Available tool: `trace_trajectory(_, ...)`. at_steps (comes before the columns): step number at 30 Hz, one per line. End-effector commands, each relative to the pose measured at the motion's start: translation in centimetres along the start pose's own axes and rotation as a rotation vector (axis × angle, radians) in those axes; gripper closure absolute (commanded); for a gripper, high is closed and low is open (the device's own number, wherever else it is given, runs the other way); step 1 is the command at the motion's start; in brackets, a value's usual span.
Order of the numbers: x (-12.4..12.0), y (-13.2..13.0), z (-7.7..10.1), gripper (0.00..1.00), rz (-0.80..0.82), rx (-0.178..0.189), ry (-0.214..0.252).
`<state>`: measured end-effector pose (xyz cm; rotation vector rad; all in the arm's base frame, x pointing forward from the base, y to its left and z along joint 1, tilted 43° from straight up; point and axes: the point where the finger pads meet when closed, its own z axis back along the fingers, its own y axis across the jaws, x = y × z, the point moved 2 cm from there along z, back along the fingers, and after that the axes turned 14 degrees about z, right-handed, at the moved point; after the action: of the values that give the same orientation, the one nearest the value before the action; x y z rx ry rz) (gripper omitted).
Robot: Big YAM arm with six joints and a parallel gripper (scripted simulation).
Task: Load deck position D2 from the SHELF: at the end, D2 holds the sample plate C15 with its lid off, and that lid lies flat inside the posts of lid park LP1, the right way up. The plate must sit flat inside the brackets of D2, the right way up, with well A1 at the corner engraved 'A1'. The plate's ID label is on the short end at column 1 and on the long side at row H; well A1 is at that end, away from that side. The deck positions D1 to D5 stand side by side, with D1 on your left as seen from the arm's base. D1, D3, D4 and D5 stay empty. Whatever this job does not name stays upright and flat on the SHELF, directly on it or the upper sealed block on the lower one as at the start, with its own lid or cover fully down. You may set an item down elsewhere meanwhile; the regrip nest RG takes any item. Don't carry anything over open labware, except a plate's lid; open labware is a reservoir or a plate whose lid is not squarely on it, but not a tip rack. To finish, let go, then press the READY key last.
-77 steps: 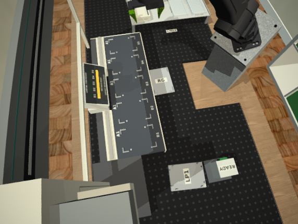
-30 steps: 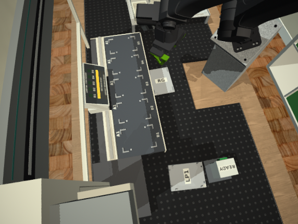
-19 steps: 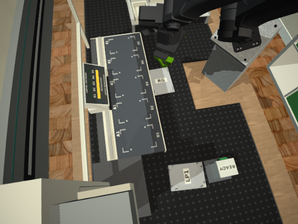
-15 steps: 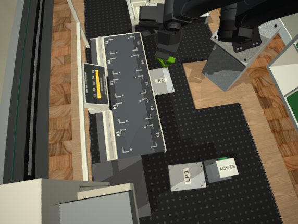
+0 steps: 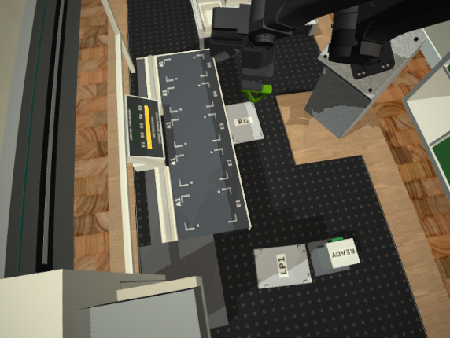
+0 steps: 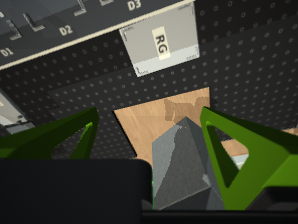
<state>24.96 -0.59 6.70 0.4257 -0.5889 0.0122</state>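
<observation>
My gripper (image 5: pixel 257 93) (image 6: pixel 149 112) is open and empty, its green fingers spread wide. It hangs above the black perforated mat just behind the regrip nest RG (image 5: pixel 244 122) (image 6: pixel 160 42), right of the deck's D4 end. The grey deck (image 5: pixel 197 118) (image 6: pixel 45 17) carries five bracketed positions, all empty. D2 (image 5: pixel 201 163) (image 6: pixel 65 31) is the second from the near end. Lid park LP1 (image 5: pixel 282 265) is empty, with the READY key (image 5: pixel 343 253) beside it. Sample plate C15 is not in view. The arm hides most of the shelf, except a pale corner (image 5: pixel 202 13) at the top.
The arm's grey pedestal (image 5: pixel 346 94) (image 6: pixel 182 165) stands on a wooden patch right of the gripper. A status panel with a yellow bar (image 5: pixel 143 130) sits left of the deck. A tall rail and a beige cabinet (image 5: pixel 79 303) line the left and near sides.
</observation>
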Motion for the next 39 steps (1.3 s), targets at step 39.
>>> trace_trajectory(39, -3.4, -11.4, 0.3, 0.0, -0.149, -0.014, -0.048)
